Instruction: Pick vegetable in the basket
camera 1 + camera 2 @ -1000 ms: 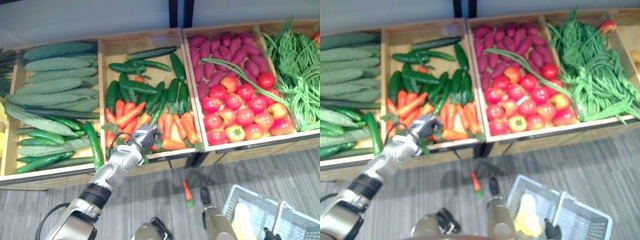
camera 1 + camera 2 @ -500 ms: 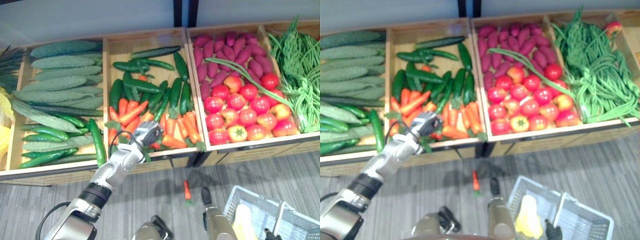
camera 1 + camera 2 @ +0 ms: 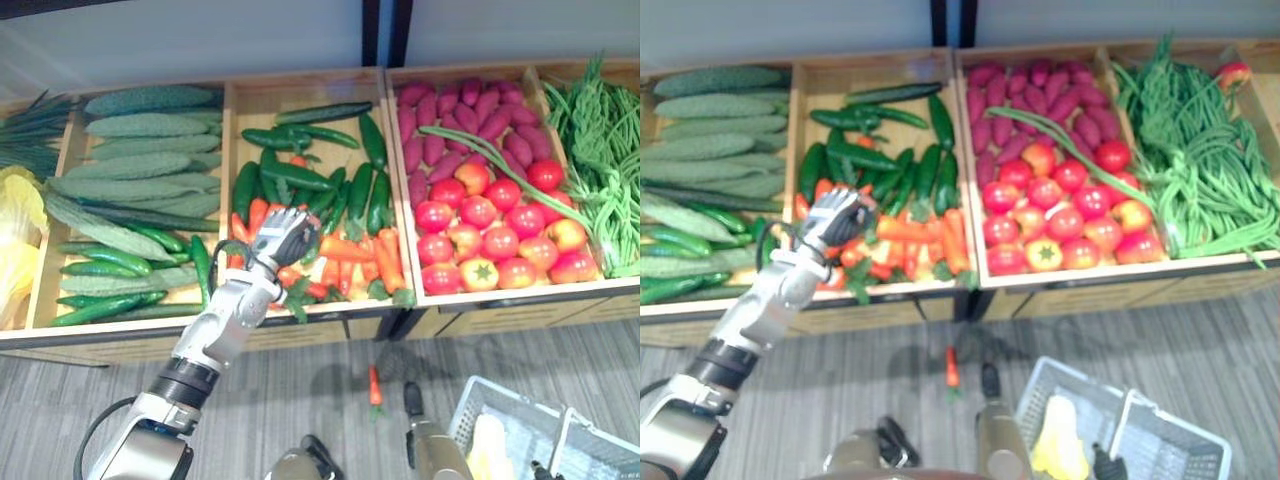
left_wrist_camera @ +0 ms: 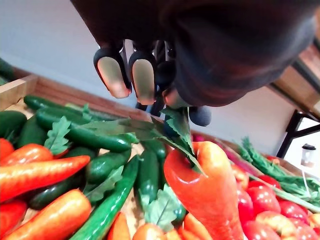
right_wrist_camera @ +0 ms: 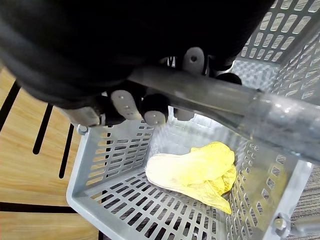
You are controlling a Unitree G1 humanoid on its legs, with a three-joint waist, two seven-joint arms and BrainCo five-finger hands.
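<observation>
Orange carrot [image 4: 207,190] was pinched by its leaves in the left hand [image 3: 285,237], moved inward from the crate rim [image 3: 340,312]; right hand [image 5: 122,102] was clamped on basket handle [image 5: 270,120].

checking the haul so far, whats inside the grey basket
One pale yellow leafy vegetable lies on the basket floor. The right hand, curled round the handle, hides part of that floor.

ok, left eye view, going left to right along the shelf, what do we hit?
Yellow leafy vegetable → pale green gourds → left hand, closed on a carrot → tomatoes → long green beans.
</observation>
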